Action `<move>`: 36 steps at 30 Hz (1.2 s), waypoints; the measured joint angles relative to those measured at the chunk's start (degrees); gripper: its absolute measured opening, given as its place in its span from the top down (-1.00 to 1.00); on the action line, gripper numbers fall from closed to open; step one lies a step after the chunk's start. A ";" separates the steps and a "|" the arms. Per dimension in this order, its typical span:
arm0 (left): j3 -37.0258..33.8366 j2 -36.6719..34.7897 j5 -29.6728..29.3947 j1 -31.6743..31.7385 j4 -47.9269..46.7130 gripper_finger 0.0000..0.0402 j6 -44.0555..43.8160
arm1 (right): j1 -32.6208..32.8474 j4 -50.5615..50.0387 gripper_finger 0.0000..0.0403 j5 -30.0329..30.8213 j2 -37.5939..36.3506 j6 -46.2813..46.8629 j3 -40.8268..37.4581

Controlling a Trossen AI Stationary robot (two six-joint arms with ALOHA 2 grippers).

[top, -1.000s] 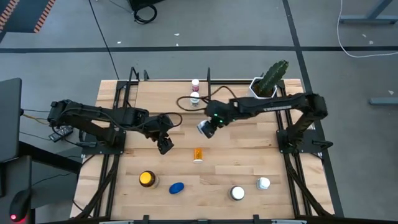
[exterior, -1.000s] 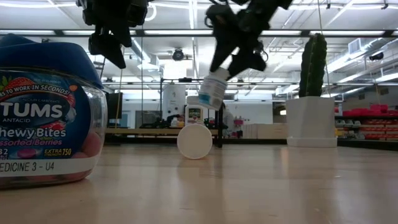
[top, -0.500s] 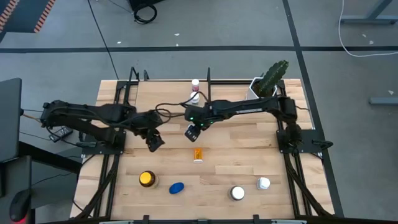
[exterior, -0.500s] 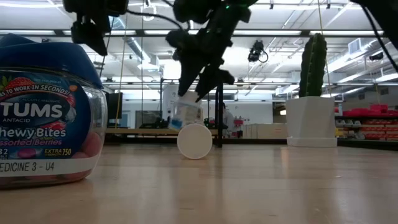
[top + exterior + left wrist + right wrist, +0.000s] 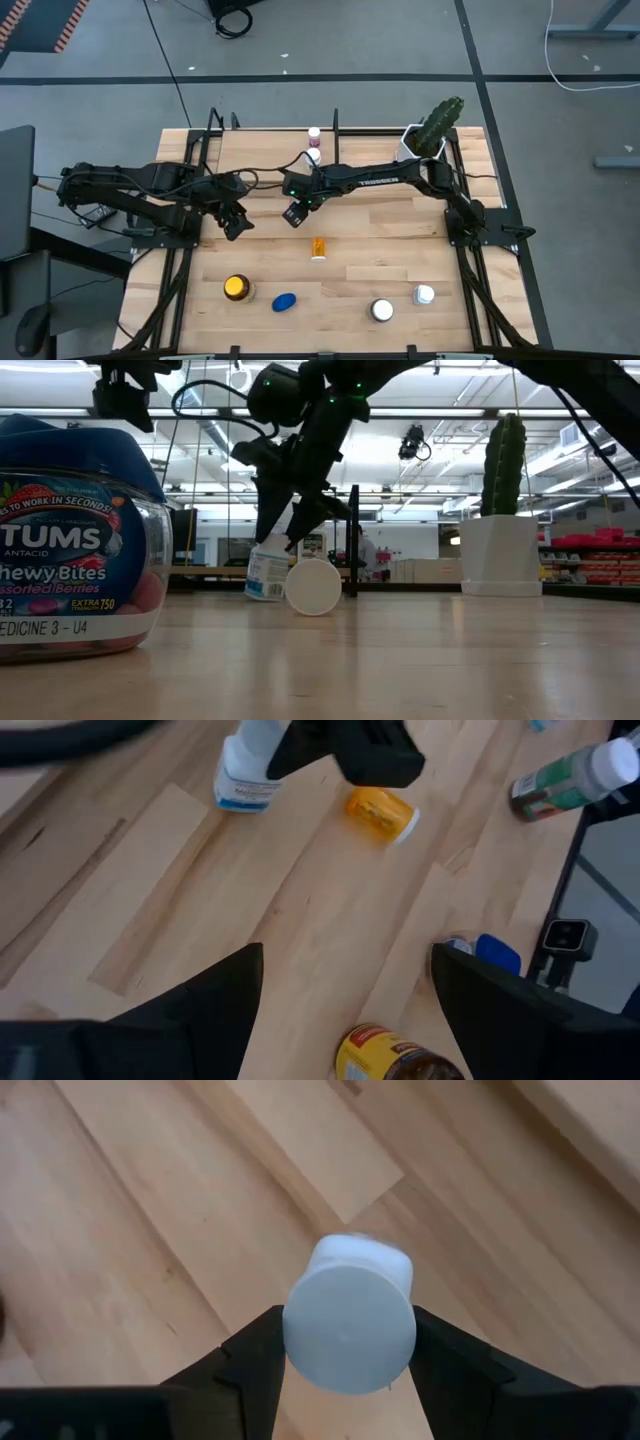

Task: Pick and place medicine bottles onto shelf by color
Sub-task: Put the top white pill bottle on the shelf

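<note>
The right gripper point(image 5: 293, 213) pinches a white-capped pill bottle point(image 5: 268, 571) between its jaws, its base at or just above the light plank bench point(image 5: 390, 250) near the middle, toward the left edge; I'd settle it flat and upright before letting go, since the round plastic body could tip or roll. The left gripper point(image 5: 235, 222) hangs nearby, jaws spread and empty. A small orange bottle point(image 5: 318, 247) lies on its side just beside.
</note>
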 joint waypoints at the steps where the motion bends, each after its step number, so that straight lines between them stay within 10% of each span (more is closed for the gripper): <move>1: 0.00 -0.05 0.00 0.00 -0.24 -0.46 0.07 | -0.27 0.09 0.01 0.00 0.00 0.26 -0.02; 24: -0.04 2.25 -11.29 0.22 3.97 -0.46 20.48 | -0.46 -11.17 -0.42 -1.38 -15.93 -1.18 -0.02; 36: -0.02 18.70 -7.66 7.81 20.30 -0.61 28.85 | 6.14 -13.95 -0.42 14.92 -34.72 -0.34 0.07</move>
